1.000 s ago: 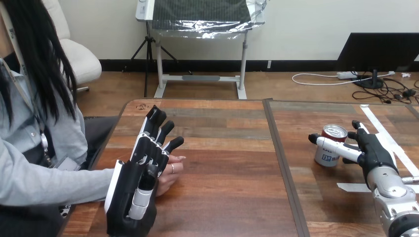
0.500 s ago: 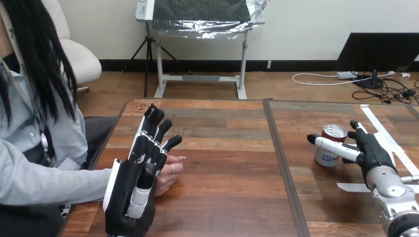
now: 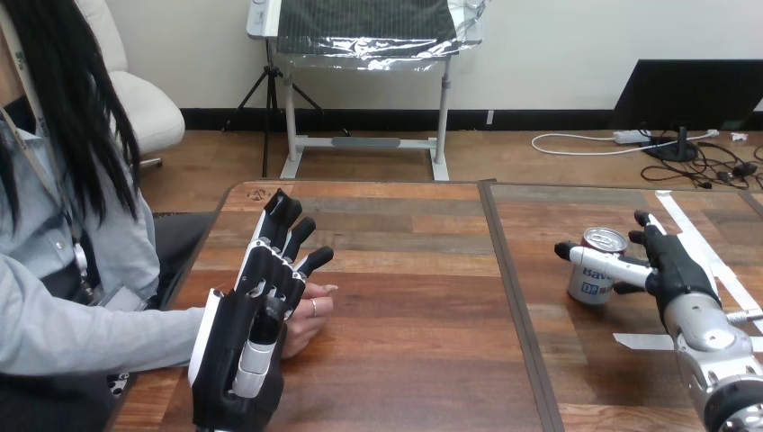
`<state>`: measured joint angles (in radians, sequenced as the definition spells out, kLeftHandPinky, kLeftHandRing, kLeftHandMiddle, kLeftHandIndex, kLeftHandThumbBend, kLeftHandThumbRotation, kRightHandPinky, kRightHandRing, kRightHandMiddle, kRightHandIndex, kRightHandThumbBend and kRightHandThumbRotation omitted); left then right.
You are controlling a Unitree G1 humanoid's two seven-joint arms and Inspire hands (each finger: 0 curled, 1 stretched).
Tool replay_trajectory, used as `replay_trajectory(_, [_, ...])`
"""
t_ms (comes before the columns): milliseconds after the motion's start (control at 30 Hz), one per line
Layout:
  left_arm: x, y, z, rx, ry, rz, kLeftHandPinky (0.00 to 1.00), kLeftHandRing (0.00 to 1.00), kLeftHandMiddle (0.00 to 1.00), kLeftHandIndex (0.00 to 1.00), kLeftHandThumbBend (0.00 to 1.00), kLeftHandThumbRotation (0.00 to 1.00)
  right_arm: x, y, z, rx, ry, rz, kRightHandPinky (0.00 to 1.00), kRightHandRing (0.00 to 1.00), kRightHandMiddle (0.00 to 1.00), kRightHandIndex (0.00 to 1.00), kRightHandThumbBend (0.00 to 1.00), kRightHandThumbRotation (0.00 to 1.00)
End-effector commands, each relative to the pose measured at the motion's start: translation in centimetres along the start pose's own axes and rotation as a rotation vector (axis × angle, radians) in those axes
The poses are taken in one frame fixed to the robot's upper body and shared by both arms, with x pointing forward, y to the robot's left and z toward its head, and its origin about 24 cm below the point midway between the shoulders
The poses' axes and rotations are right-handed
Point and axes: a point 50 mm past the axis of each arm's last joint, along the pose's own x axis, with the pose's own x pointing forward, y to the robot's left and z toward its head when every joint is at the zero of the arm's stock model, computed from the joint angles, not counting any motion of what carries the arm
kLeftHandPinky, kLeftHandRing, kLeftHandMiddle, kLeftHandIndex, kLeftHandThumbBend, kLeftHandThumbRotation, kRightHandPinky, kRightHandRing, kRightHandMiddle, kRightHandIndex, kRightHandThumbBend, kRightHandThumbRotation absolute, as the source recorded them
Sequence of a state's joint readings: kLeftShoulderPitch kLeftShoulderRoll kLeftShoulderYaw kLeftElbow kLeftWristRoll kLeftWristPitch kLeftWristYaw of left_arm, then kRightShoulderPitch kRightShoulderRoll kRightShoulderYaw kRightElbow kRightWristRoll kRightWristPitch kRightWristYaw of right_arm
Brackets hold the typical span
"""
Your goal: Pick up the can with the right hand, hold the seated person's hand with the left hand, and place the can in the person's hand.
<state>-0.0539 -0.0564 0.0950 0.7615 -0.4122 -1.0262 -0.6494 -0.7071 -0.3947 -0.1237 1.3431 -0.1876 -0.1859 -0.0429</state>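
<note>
**Open right hand brackets the can; left hand stands flat beside the person's hand**

The wooden table (image 3: 405,378) spans the head view, with a dark seam running from 12 to 6 o'clock just right of its middle.

A person sits at the table's 9 o'clock side. Their grey sleeve (image 3: 90,328) reaches in across the edge toward 3 o'clock.

The left hand (image 3: 252,333) rises at the table's 8 o'clock corner. It stands on edge, with the white back shell facing 9 o'clock and the palm facing 3 o'clock. Its fingers are straight and slightly fanned, pointing toward 1 o'clock, and they curl round nothing.

The right arm comes in from 5 o'clock, its silver forearm (image 3: 720,351) angled toward 11 o'clock. The right hand (image 3: 673,265) is low over the table at about 3 o'clock and is spread open. Its thumb is stretched straight toward 9 o'clock across the near side of the can, and its fingers point toward 11 o'clock just off the can's far right side. Nothing is clasped.

The person's hand (image 3: 310,310) rests on the table just at 3 o'clock of the left hand's palm. It is partly hidden behind that hand, so I cannot tell whether the two touch.

The can (image 3: 587,281) stands upright on the table in the right half, between the right hand's thumb and fingers, with its top facing up.

Strips of white tape (image 3: 643,342) lie flat at 5 o'clock of the can, near the forearm.
</note>
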Motion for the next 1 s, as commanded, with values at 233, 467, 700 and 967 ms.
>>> replay_trajectory(233, [2.0,-0.8,0.4,-0.004,-0.067,-0.033,0.84,0.95,0.97,0.96,1.0,0.83,0.9,0.0,5.0,0.01,-0.116,-0.032,0.73,0.84,0.93,1.0,1.0,0.32])
replay_trajectory(467, [1.9,-0.8,0.4,-0.005,-0.066,-0.031,0.84,0.94,0.96,0.96,1.0,0.83,0.9,0.2,5.5,0.019,-0.124,-0.037,0.69,0.82,0.91,1.0,1.0,0.3])
replay_trajectory(700, [1.9,-0.8,0.4,-0.007,-0.067,-0.03,0.83,0.93,0.95,0.95,1.0,0.83,1.0,0.3,5.7,0.059,-0.126,-0.03,0.7,0.83,0.91,1.0,1.0,0.26])
replay_trajectory(967, [1.8,-0.9,0.4,-0.005,-0.066,-0.031,0.83,0.93,0.95,0.95,1.0,0.83,1.0,0.5,5.9,0.076,-0.125,-0.034,0.71,0.83,0.89,0.97,1.0,0.24])
